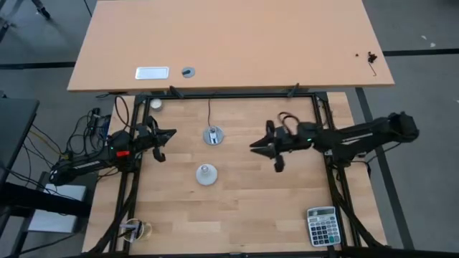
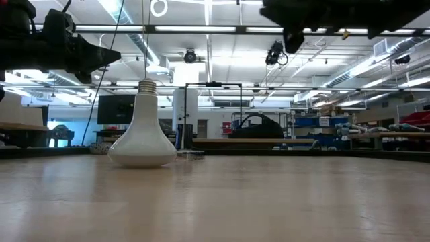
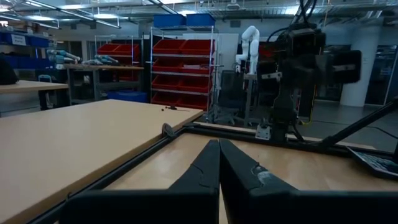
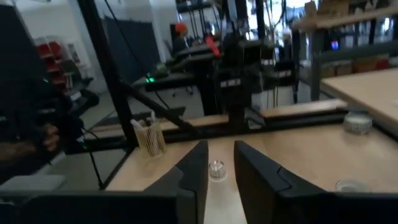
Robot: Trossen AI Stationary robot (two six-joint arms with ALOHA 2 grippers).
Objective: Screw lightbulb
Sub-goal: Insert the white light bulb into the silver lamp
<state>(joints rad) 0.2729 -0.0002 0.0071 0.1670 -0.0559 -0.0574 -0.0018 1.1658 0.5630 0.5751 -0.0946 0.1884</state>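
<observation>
Clearly, the lightbulb (image 1: 206, 174) stands by itself near the middle of the table (image 1: 244, 222), resting on its wide round face with the narrow screw base pointing straight up; its long axis is vertical, as the low view shows (image 2: 142, 128). Standing that way, I judge, it offers the neck to a grasp from the side or above, though it would have to be turned over to meet a socket. The socket disc (image 1: 212, 135), with its black cord (image 1: 209, 111) running toward the far edge, lies near the bulb on the far side, apart from it. The right gripper (image 1: 267, 148) hangs above the table well to the right of the bulb, fingers (image 4: 194, 167) parted a little and grasping nothing; the bulb shows in the gap between them in its wrist view, so it seems lined up for an approach. The left gripper (image 1: 162, 139) waits at the left side, fingers (image 3: 208, 171) pressed together and empty.
</observation>
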